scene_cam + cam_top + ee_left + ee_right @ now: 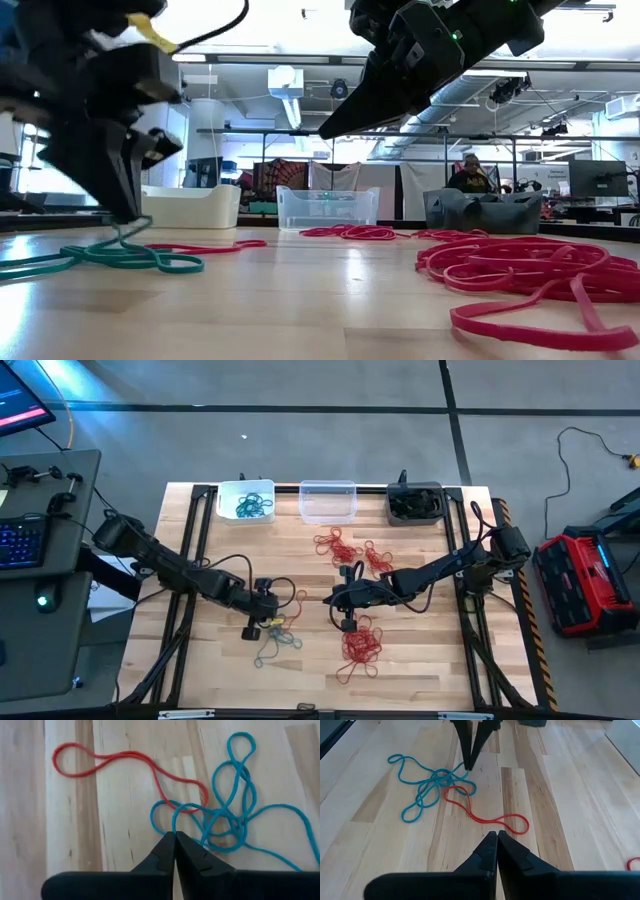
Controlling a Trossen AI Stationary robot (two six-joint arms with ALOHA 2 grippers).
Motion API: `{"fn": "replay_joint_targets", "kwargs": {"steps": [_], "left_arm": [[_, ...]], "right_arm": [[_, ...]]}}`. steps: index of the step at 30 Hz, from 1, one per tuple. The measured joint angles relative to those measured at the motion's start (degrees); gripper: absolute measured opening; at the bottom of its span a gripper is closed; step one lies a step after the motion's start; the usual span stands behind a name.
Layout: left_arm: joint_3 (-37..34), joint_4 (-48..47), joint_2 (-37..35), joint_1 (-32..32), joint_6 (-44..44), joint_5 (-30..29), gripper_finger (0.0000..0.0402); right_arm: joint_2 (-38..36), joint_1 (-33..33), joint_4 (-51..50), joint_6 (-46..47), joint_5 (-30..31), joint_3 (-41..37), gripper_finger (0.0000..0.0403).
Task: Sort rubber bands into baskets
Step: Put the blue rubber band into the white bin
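A bunch of teal rubber bands (pixel 275 642) lies on the wooden table, tangled with one red band (pixel 125 756). My left gripper (pixel 264 626) points down at the bunch's edge and is shut on a teal strand. My right gripper (pixel 330 601) is shut and empty. It hangs above the table between the teal bunch and a red pile (pixel 360 647), and shows raised in the low view (pixel 330 130). The white basket (pixel 246 500) holds teal bands, the clear basket (pixel 327 500) stands beside it, and the dark grey basket (pixel 415 503) holds dark bands. My left gripper pinches one strand of a teal band (pixel 173 822) between its two fingertips, coming from above and pointing down. That strand rises a little to the fingers (pixel 128 232). The other bands of the bunch (pixel 427 785) lie slack on the table.
A second spread of red bands (pixel 345 547) lies in front of the clear basket. The three baskets stand in a row along the table's far edge. Bare wood lies to the left of the teal bunch and along the near edge.
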Motion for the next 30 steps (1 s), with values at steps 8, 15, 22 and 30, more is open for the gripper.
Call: {"fn": "replay_joint_targets", "kwargs": {"steps": [8,15,22,30], "left_arm": [[7.47,-11.63,-4.65,0.04,0.31,-4.46,0.0001],[11.94,-15.98,-11.32,0.14,-1.46,-8.29,0.0],[16.57,-26.82,-17.61,6.23,-10.95,-20.26,0.0],[19.32,-31.59,-22.63,21.94,-4.22,-23.3,0.0]], "right_arm": [[0.0,0.0,-0.14,0.0,0.0,0.0,0.0],[0.0,-0.01,-0.47,0.02,0.0,0.0,0.0],[0.0,-0.02,-0.47,0.02,0.0,0.0,0.0],[0.0,-0.02,-0.45,0.45,0.0,0.0,0.0]]}}
